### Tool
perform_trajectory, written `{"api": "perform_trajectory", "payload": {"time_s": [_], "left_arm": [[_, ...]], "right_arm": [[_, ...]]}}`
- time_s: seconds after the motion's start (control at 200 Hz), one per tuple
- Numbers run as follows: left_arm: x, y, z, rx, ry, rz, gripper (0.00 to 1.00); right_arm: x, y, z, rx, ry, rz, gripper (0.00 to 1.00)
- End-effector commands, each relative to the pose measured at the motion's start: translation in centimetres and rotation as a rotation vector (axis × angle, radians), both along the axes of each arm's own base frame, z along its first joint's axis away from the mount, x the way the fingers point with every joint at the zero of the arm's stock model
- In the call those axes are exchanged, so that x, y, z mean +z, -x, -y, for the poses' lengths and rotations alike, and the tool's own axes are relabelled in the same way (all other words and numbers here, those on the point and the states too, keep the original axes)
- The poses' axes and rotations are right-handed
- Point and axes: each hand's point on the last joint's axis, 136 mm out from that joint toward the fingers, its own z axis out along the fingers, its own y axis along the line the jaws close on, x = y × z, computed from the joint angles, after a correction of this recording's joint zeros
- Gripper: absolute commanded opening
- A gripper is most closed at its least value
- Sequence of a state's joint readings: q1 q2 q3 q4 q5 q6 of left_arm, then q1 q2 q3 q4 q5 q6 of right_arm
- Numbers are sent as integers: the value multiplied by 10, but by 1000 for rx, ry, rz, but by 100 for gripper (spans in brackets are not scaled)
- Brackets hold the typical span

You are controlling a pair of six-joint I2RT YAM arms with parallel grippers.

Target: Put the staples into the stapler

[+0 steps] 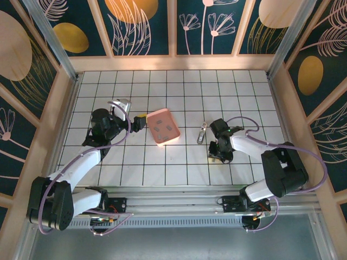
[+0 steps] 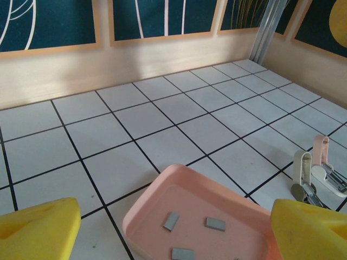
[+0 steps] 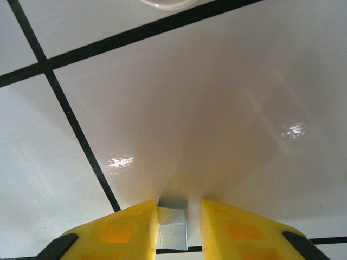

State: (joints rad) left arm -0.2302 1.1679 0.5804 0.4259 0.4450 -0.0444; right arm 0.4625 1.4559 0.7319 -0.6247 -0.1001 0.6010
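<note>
Yellow fingers (image 3: pixel 238 230) of the right gripper (image 3: pixel 179 216) run off the bottom edge of the right wrist view, so their roots are out of frame. Between them stands a short grey staple strip (image 3: pixel 172 225), its lower end just above that edge. It touches one finger. A thin sliver of white table (image 3: pixel 217 108) shows between it and the other finger. The jaws are close together around it, but a firm clamp cannot be told.

From overhead the right gripper (image 1: pixel 216 157) points down at the table near the front. The strip is too small to make out under it. The stapler (image 1: pixel 201 132) lies near that gripper, on the side toward the pink tray (image 1: pixel 160 112), touching neither. Dark specks in the tray are the staples (image 1: pixel 158 130), hard to resolve.

The left wrist view shows them clearly: three grey staples (image 2: pixel 171 221) lie flat and apart on the tray (image 2: pixel 162 181) floor, the nearest close to the bottom edge. The stapler (image 2: pixel 314 173) lies beyond the tray's right side, hinged open, its near end hidden behind a yellow finger (image 2: pixel 309 227). The left gripper (image 2: pixel 174 211) has its jaws wide apart and empty, with the tray ahead between them. Overhead, the left gripper (image 1: pixel 140 122) sits just left of the tray.
</note>
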Motion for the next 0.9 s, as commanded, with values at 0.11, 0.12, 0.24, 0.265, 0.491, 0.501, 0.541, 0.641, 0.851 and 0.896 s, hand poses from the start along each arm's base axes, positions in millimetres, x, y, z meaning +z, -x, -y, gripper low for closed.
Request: {"api": "perform_trajectory", "payload": {"time_s": [0.11, 0.12, 0.24, 0.265, 0.491, 0.501, 0.541, 0.641, 0.851, 0.896], "left_arm": [[9, -2, 4, -18, -6, 36, 90], [9, -2, 4, -18, -6, 36, 90], [9, -2, 4, -19, -6, 36, 90], [9, -2, 4, -19, -6, 35, 90], [10, -2, 4, -19, -5, 37, 90], [10, -2, 4, -18, -6, 36, 90], [9, -2, 4, -19, -6, 35, 90], [9, -2, 4, -18, -8, 35, 90], [8, -2, 4, -18, -8, 33, 90], [8, -3, 5, -19, -7, 32, 90]], "right_arm": [[-1, -6, -1, 13, -6, 10, 25], [-1, -6, -1, 15, -6, 12, 25], [-1, -7, -2, 15, -10, 12, 25], [-2, -7, -3, 16, -10, 12, 25], [-6, -7, -2, 20, -7, 7, 24], [-6, -7, -2, 20, -7, 8, 23], [-7, -7, -2, 20, -9, 9, 22], [-10, -7, -2, 19, -11, 8, 20], [-5, -12, 0, -4, -14, 62, 18], [0, -16, 1, -12, -10, 88, 18]]}}
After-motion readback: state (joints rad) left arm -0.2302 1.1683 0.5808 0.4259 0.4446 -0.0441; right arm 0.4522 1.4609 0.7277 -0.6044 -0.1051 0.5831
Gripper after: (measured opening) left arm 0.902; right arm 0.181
